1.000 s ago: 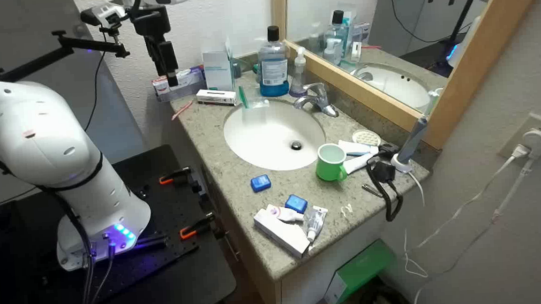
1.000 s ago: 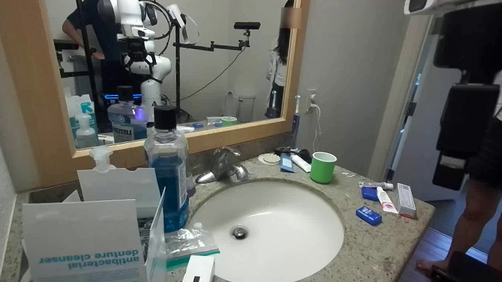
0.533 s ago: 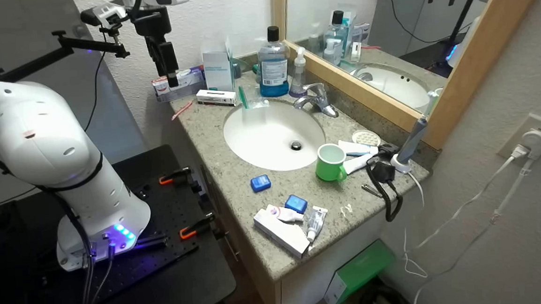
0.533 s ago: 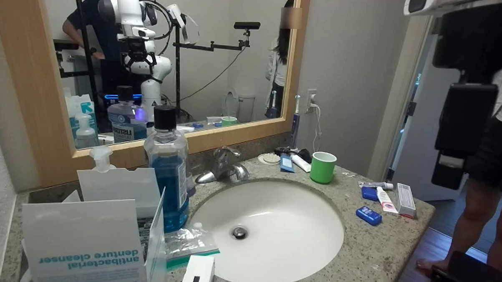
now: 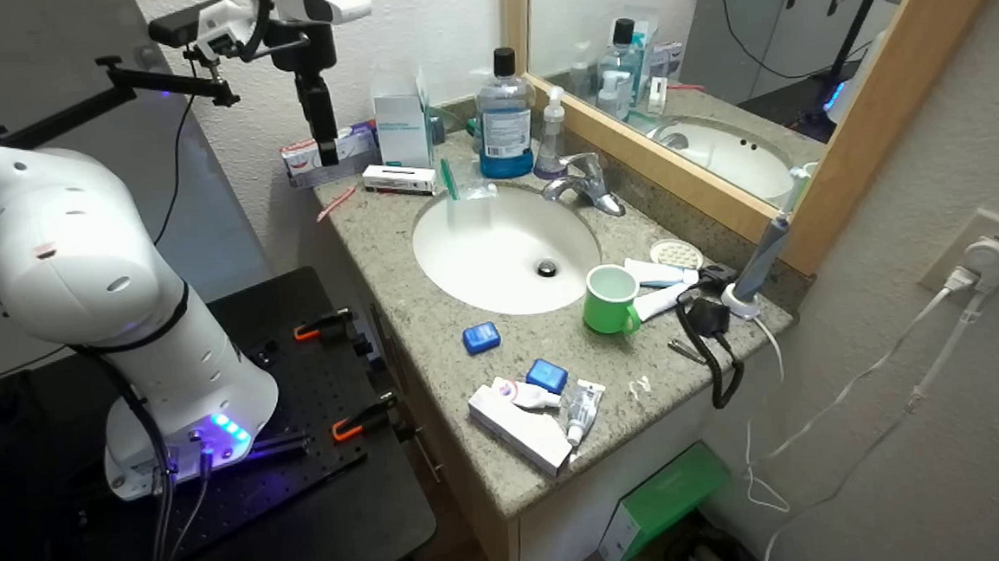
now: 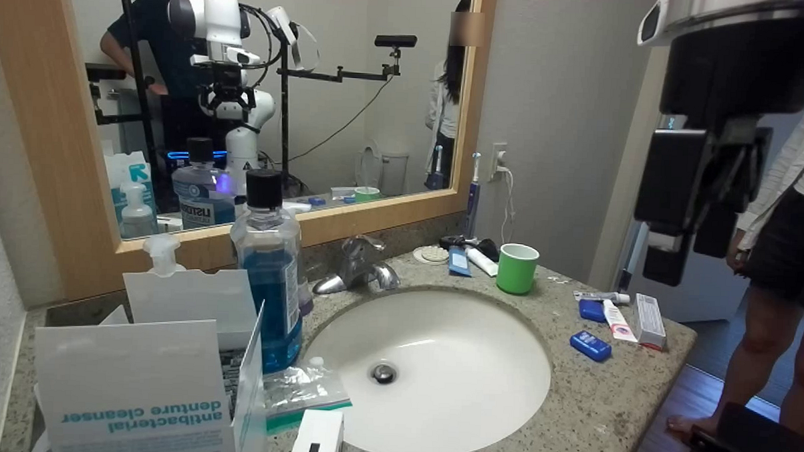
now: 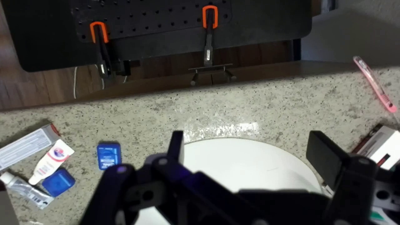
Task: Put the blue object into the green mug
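Two small blue boxes lie on the counter, and I cannot tell which is the blue object. A brighter blue box lies alone near the sink, also in the wrist view. The other blue box touches some tubes and shows in the wrist view. The green mug stands upright beside the sink in both exterior views; it is out of the wrist view. My gripper is open and empty, high above the sink side, with its fingers wide apart. It also shows in an exterior view.
The sink lies between the mug and the mouthwash bottle. A white carton and tubes lie beside the second blue box. The faucet, mirror frame and toothbrush stand rise along the back.
My arm has moved and the gripper has turned, so both fingers now show in an exterior view. The gripper has shifted slightly toward the sink. The counter objects have not moved.
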Motion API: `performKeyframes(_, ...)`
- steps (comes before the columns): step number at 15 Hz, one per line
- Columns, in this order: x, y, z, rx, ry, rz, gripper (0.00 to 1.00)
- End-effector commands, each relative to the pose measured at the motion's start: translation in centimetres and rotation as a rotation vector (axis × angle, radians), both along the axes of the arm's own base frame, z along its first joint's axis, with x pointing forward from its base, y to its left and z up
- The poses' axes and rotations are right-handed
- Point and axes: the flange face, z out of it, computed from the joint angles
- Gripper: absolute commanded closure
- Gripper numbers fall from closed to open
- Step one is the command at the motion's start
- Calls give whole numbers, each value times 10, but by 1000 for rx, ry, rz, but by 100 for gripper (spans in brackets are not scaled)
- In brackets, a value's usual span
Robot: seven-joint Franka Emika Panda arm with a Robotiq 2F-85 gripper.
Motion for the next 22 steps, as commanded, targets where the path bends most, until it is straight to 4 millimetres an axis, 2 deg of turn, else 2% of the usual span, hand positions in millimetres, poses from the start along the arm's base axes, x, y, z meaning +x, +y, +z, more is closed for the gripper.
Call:
performKeyframes(1, 24, -8, -5, 21, -17, -145, 0)
performKeyframes(8, 64, -38, -29, 51, -68, -411, 0)
performKeyframes(14, 87, -74, -54, 103, -80, -558, 0)
performKeyframes(22, 105, -146, -84, 120, -97, -771, 0)
